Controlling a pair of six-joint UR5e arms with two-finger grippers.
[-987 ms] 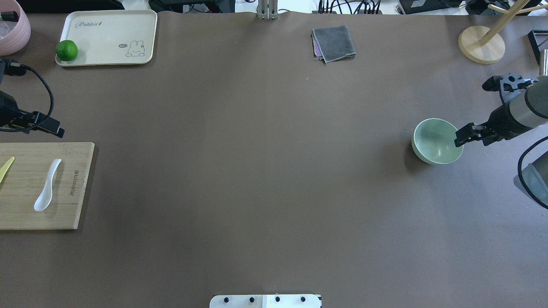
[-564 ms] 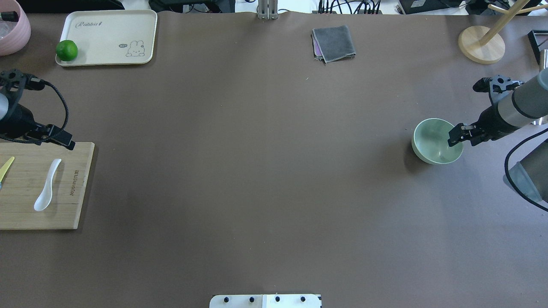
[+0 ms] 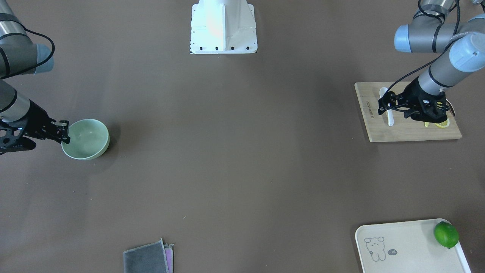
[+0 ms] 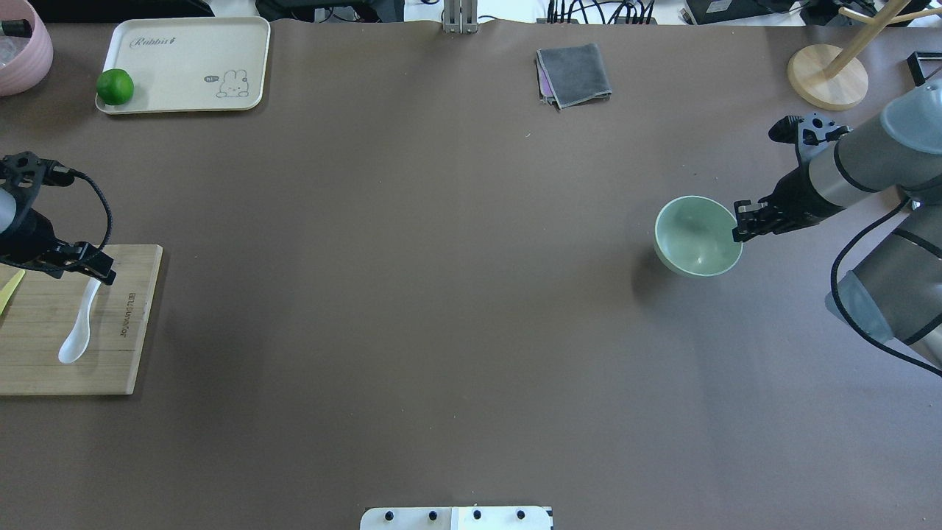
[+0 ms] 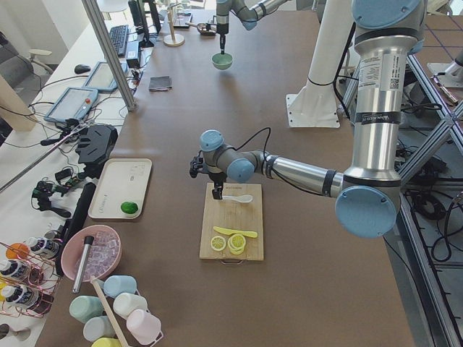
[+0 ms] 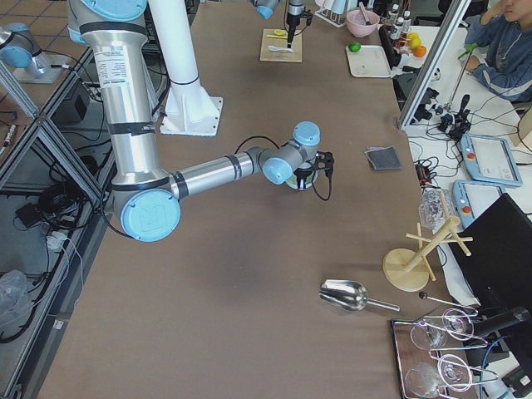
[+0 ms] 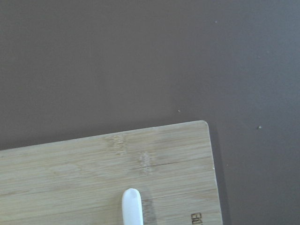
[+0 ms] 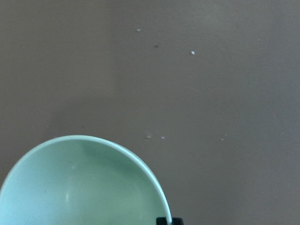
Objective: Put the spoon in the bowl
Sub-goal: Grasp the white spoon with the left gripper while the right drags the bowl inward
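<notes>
The white spoon [image 4: 76, 337] lies on a bamboo board [image 4: 44, 372] at the table's left edge, its scoop toward the near side. My left gripper [image 4: 99, 274] hovers over the handle's far end and looks open. The left wrist view shows only the handle tip [image 7: 131, 208] on the board [image 7: 70, 168], with no fingers in frame. The mint-green bowl [image 4: 692, 239] stands upright at the right. My right gripper [image 4: 738, 230] is shut on its right rim. Two fingertips show at the rim of the bowl [image 8: 84, 187] in the right wrist view.
A yellow knife [image 4: 9, 288] and lemon slices [image 3: 439, 123] share the board. A cream tray [image 4: 184, 44] with a lime [image 4: 115, 87] is at the far left, and a pink bowl [image 4: 22, 44] is beside it. A grey cloth [image 4: 574, 73] and a wooden stand base [image 4: 828, 77] are at the far edge.
My right gripper has closed on the bowl's rim and dragged it left, toward the table's middle. My left gripper has moved nearer, over the board and above the spoon's handle.
</notes>
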